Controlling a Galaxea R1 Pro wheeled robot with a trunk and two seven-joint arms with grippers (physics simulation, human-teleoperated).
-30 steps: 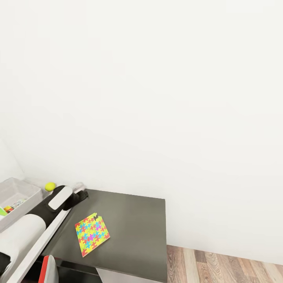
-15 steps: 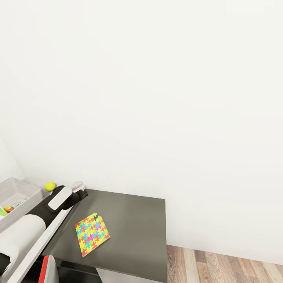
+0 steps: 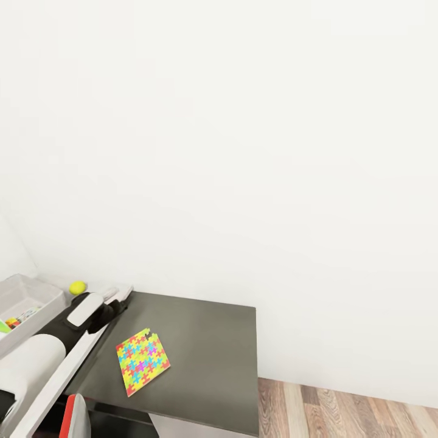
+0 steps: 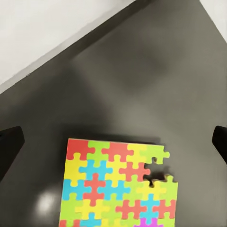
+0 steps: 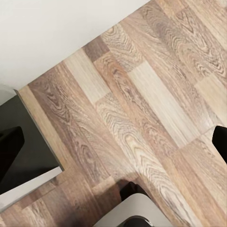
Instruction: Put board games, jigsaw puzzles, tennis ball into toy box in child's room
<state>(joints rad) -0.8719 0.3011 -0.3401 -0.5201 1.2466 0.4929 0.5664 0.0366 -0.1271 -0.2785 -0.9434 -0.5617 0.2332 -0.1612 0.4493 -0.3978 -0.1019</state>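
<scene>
One jigsaw puzzle [image 3: 143,361] lies flat on the low dark-grey part of the table [image 3: 207,340]; its bright pieces also show in the left wrist view [image 4: 120,187]. My left gripper [image 3: 120,297] hovers above the table's back left, open, nothing between its fingertips [image 4: 9,146], with the puzzle below it and nearer to me. The tennis ball [image 3: 77,286] rests on the light-grey top near the wall. The toy box [image 3: 36,298] stands at the far left with colourful items [image 3: 15,319] inside. My right gripper [image 5: 113,142] is open over the floor.
A white wall rises right behind the table. Wood-plank floor [image 3: 347,407] lies to the table's right, and the right wrist view shows it beside the table's corner [image 5: 19,142]. A red-and-white chair [image 3: 76,417] pokes in at the lower left.
My left arm has drawn back a little to the left and away from the wall. The puzzle, ball and toy box have not moved.
</scene>
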